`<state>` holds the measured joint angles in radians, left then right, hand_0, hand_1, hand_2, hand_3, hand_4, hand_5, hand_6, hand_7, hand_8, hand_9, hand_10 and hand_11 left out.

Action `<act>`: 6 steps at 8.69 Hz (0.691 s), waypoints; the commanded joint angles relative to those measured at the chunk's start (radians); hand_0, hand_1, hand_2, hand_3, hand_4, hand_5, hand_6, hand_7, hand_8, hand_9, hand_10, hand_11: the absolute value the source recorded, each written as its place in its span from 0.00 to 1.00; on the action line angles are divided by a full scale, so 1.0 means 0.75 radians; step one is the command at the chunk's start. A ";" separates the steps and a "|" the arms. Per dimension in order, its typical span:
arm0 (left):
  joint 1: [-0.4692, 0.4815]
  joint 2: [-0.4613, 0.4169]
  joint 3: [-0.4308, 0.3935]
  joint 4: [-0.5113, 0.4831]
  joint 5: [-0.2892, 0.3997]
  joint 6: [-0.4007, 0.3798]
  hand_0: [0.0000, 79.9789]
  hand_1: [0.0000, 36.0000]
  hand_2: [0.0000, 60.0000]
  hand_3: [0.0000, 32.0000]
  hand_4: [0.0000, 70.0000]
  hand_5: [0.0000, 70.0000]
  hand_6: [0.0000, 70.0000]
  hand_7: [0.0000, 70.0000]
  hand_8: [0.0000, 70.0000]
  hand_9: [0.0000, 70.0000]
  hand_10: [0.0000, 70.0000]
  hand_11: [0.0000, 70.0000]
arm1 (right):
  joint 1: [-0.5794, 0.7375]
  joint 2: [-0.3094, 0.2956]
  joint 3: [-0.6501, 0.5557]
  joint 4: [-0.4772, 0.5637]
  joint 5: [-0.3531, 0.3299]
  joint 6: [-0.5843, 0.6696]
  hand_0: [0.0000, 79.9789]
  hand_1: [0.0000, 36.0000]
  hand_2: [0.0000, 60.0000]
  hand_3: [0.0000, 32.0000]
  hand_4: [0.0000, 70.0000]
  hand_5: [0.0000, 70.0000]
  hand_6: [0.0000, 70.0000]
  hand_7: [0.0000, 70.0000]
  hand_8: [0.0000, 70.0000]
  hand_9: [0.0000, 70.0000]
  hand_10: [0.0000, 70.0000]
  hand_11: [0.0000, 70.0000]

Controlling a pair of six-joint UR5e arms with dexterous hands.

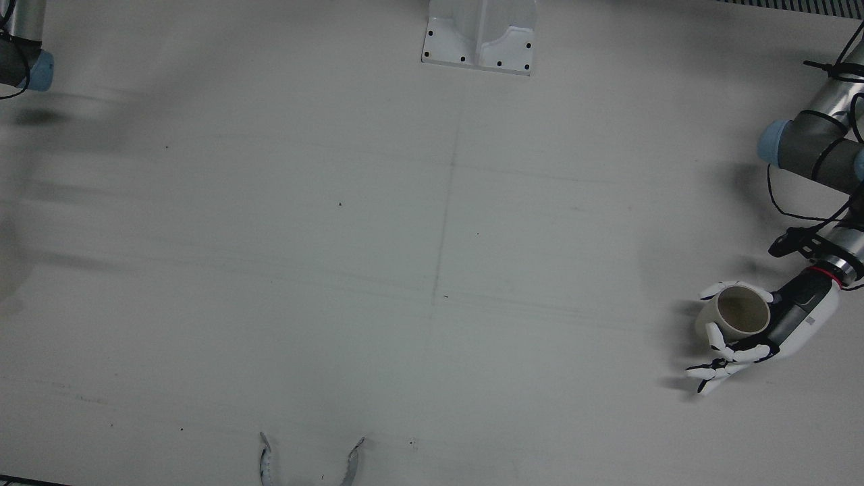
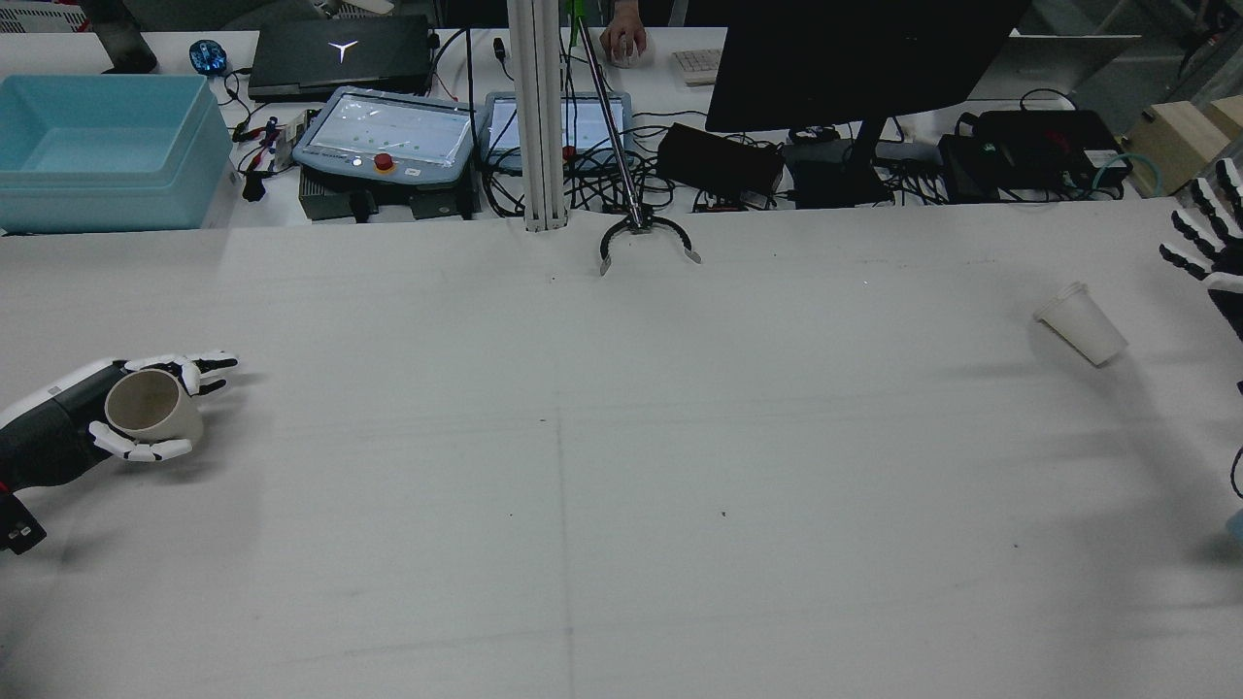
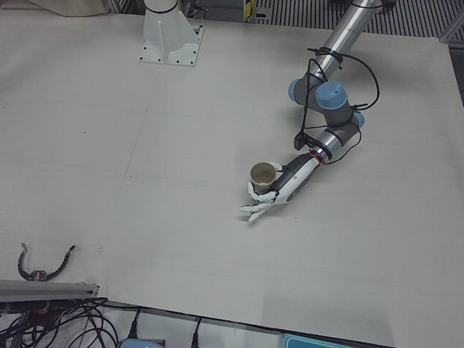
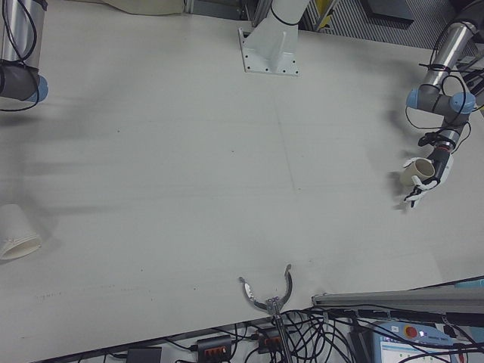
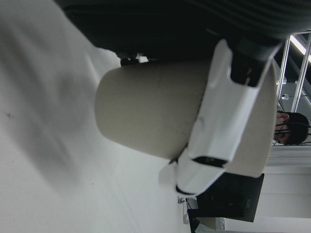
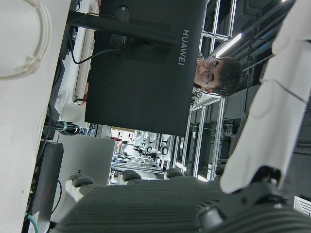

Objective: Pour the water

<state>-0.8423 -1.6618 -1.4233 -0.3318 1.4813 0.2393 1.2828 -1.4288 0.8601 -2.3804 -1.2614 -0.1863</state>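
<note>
Left hand: my left hand [image 2: 68, 427] is wrapped around a tan cup [image 2: 146, 406], thumb on one side and fingers [image 5: 218, 126] on the other, low over the table [image 2: 621, 485] at its left edge.
Cup in hand: it looks upright with its mouth open to the top; I cannot tell whether it holds water.
Right hand: my right hand [image 2: 1214, 243] holds nothing, fingers spread, raised at the far right edge.
Second cup: a white cup [image 2: 1083, 323] lies on its side on the table, near the right hand but apart from it.
Risk, grip: few fingers bear on the cup, so it may slip or crush when I tip it.
Risk, target: the white cup on its side could roll or spill unless I right it first.
Risk, travel: the cups are well apart, so carrying could slosh.
</note>
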 commanded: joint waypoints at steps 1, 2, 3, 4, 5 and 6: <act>0.000 -0.007 0.043 -0.024 -0.001 0.006 1.00 0.69 0.03 0.00 0.89 1.00 0.20 0.26 0.07 0.04 0.07 0.13 | 0.057 -0.036 0.072 -0.031 -0.028 0.011 0.66 0.48 0.00 1.00 0.02 0.05 0.00 0.04 0.00 0.00 0.00 0.00; 0.000 -0.005 0.043 -0.038 -0.003 0.020 0.75 0.34 0.00 0.00 0.55 0.85 0.09 0.13 0.03 0.01 0.00 0.00 | 0.067 -0.038 0.100 -0.035 -0.032 0.011 0.66 0.49 0.00 1.00 0.02 0.06 0.00 0.06 0.00 0.00 0.00 0.00; 0.000 -0.005 0.045 -0.040 -0.003 0.022 0.71 0.26 0.00 0.00 0.52 0.08 0.07 0.10 0.02 0.00 0.00 0.00 | 0.087 -0.040 0.131 -0.062 -0.054 0.011 0.67 0.50 0.00 1.00 0.04 0.06 0.01 0.08 0.00 0.00 0.00 0.00; 0.000 -0.005 0.049 -0.052 -0.003 0.020 0.71 0.26 0.00 0.00 0.48 0.00 0.06 0.09 0.02 0.00 0.00 0.00 | 0.096 -0.038 0.160 -0.090 -0.059 0.009 0.67 0.52 0.00 1.00 0.05 0.06 0.02 0.09 0.00 0.00 0.00 0.00; 0.000 -0.005 0.049 -0.057 -0.003 0.020 0.70 0.25 0.00 0.00 0.43 0.00 0.05 0.07 0.02 0.00 0.00 0.00 | 0.102 -0.038 0.188 -0.111 -0.061 0.009 0.68 0.53 0.01 1.00 0.07 0.06 0.02 0.11 0.00 0.00 0.00 0.00; -0.002 -0.003 0.049 -0.059 -0.003 0.020 0.69 0.23 0.00 0.00 0.37 0.00 0.03 0.06 0.02 0.00 0.00 0.00 | 0.110 -0.038 0.209 -0.127 -0.065 0.009 0.68 0.53 0.01 1.00 0.06 0.06 0.02 0.11 0.00 0.00 0.00 0.00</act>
<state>-0.8422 -1.6660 -1.3882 -0.3682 1.4789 0.2541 1.3508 -1.4572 0.9749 -2.4428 -1.3021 -0.1790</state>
